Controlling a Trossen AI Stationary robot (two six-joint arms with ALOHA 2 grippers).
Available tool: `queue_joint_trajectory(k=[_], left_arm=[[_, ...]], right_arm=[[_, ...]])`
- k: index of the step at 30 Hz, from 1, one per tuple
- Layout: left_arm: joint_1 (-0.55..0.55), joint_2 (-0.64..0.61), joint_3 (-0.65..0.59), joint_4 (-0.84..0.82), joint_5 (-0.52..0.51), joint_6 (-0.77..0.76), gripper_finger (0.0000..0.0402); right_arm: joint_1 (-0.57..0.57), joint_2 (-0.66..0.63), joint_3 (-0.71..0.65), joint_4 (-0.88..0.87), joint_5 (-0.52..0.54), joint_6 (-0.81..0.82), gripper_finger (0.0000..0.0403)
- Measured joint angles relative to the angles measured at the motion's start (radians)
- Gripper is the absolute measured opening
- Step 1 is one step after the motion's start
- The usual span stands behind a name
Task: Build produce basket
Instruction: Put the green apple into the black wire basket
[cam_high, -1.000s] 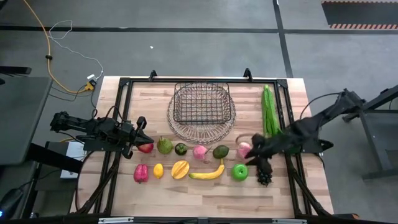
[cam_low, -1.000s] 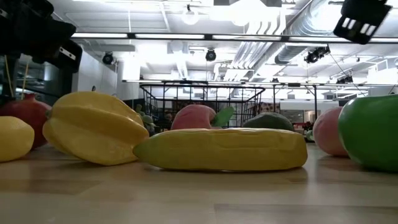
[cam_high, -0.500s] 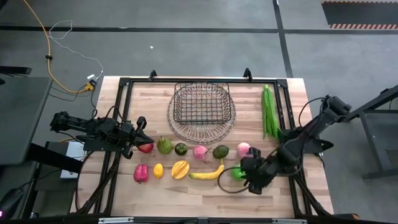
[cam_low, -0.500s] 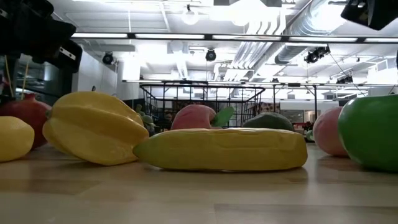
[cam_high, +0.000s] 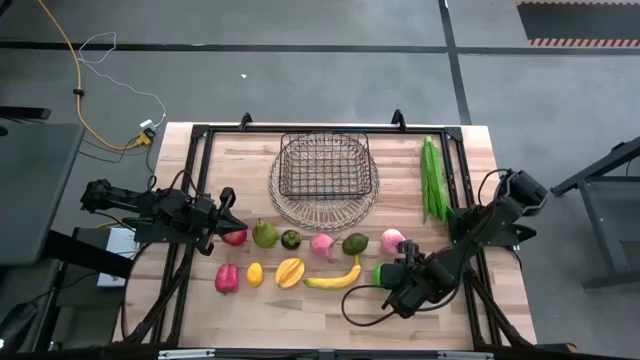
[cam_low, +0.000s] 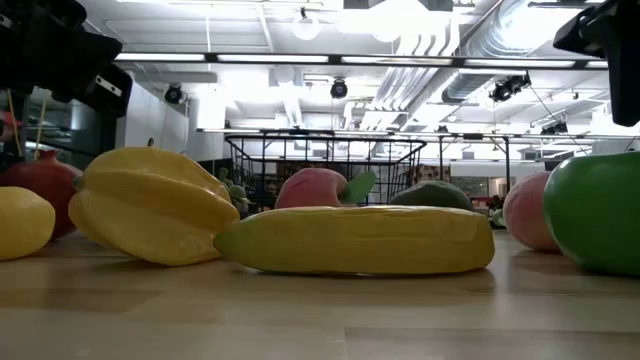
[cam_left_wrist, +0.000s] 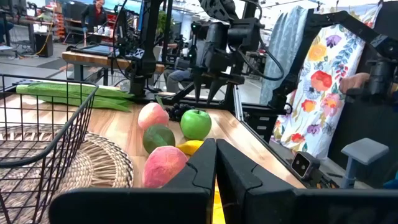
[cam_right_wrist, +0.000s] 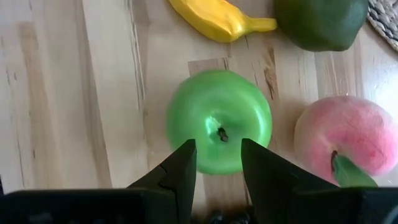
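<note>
The produce lies in two rows on the table's near half. A green apple (cam_high: 378, 273) sits near the right end of the near row, beside a yellow banana (cam_high: 335, 279). A pink peach (cam_high: 392, 240) sits just behind the apple. My right gripper (cam_high: 390, 284) hangs open above the apple, fingers pointing down on either side of its stem (cam_right_wrist: 220, 132). In the left wrist view it stands clear of the apple (cam_left_wrist: 196, 123). My left gripper (cam_high: 233, 216) is shut and empty near a red apple (cam_high: 234, 237). The wire basket (cam_high: 324, 165) stands on a round woven part (cam_high: 322, 212).
A long green husk (cam_high: 432, 180) lies along the far right. A starfruit (cam_high: 290, 272), a lemon (cam_high: 254, 273) and a red pepper (cam_high: 227, 278) fill the near row's left. An avocado (cam_high: 355, 243) lies close to the apple. Dark grapes (cam_left_wrist: 179, 111) lie under my right arm.
My right gripper has swung from beside the pink peach toward the table's near edge and a little left, and now stands over the green apple. Its arm now covers the grapes in the high view. No fruit has moved.
</note>
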Motion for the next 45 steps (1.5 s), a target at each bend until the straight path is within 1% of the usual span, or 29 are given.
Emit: queue_joint_trajectory(k=[10,18,22,25,28,36,45], left_arm=[[0.000,0.000,0.000,0.000,0.000,0.000,0.0000],[0.000,0.000,0.000,0.000,0.000,0.000,0.0000],[0.000,0.000,0.000,0.000,0.000,0.000,0.0000],[0.000,0.000,0.000,0.000,0.000,0.000,0.0000],[0.000,0.000,0.000,0.000,0.000,0.000,0.0000],[0.000,0.000,0.000,0.000,0.000,0.000,0.0000],[0.000,0.000,0.000,0.000,0.000,0.000,0.0000]], right_arm=[[-0.020,0.001,0.000,0.000,0.000,0.007,0.0115],[-0.031,0.002,0.000,-0.001,-0.013,0.045,0.0078],[-0.036,0.011,-0.001,-0.003,-0.019,0.050,0.0067],[-0.043,0.027,-0.001,-0.003,-0.031,0.050,0.0067],[-0.053,0.049,-0.002,-0.005,-0.072,0.043,0.0067],[-0.057,0.057,0.000,-0.007,-0.067,0.024,0.0067],[-0.057,0.057,0.000,-0.010,-0.086,0.024,0.0066]])
